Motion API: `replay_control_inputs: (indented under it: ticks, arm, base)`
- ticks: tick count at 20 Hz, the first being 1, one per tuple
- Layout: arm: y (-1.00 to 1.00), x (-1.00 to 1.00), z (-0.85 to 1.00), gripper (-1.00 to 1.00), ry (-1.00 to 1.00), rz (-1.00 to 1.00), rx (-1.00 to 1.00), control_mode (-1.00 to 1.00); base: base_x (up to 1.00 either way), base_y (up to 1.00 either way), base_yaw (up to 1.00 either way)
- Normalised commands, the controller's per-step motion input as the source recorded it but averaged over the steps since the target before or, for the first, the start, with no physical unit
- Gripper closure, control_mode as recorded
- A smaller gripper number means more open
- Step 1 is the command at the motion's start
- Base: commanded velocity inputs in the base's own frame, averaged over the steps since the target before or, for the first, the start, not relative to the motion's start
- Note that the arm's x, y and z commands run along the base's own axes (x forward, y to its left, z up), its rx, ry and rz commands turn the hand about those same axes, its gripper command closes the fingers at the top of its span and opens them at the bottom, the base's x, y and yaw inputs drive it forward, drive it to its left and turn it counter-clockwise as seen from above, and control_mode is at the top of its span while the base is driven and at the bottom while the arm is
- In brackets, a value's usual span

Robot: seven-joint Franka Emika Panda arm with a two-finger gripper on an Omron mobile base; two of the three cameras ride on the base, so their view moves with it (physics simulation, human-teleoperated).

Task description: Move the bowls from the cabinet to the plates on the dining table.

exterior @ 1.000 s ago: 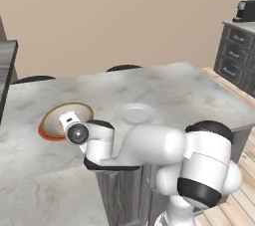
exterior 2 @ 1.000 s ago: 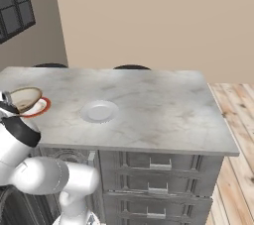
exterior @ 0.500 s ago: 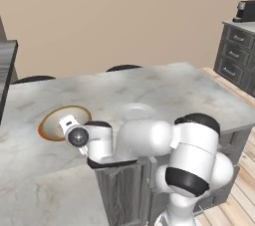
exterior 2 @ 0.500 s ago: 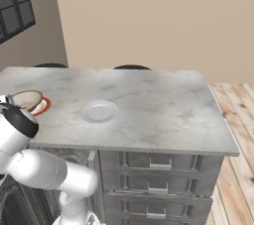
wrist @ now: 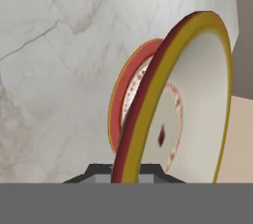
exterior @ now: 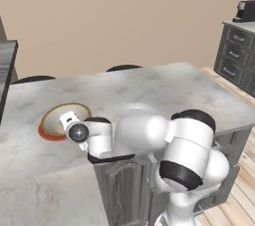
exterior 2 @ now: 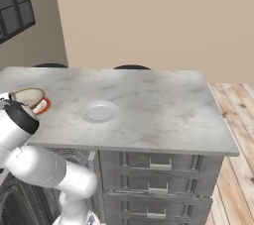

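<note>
Gripping the bowl (exterior: 63, 118) rim, the jaws have raised it again from the red-rimmed plate (wrist: 120, 114).

Red-rimmed plate (exterior: 49, 133) mostly under the bowl (exterior: 62, 118); end effector (wrist: 124, 172) fingertips cropped

My bowl (wrist: 190, 114) looks glazed and smooth, golden rim glossy. The dining table (exterior 2: 163, 105) at twelve o'clock is polished veined marble; my arm (exterior: 144, 135) is shiny white plastic.
</note>
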Motion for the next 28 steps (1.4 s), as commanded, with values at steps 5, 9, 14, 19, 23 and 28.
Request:
replay_control_inputs:
  ticks: [5,9,14,19,23,28]
  arm:
    - [0.00,0.31,0.02,1.00,0.00,0.00,0.00,-1.00]
    - [0.06,0.28,0.00,1.00,0.00,0.00,0.00,-1.00]
    - [0.23,0.19,-0.07,1.00,0.02,0.00,0.00,-1.00]
    - [0.31,0.01,-0.12,1.00,0.00,0.00,0.00,-1.00]
    - [0.15,0.00,-0.09,1.00,0.00,0.01,0.00,-1.00]
    - [-0.02,0.00,-0.10,1.00,0.00,0.00,-0.01,-1.00]
  base:
    - [0.00,0.00,0.00]
    - [0.00,0.00,0.00]
    - [0.00,0.00,0.00]
    - [0.00,0.00,0.00]
    - [0.00,0.00,0.00]
    - [0.00,0.00,0.00]
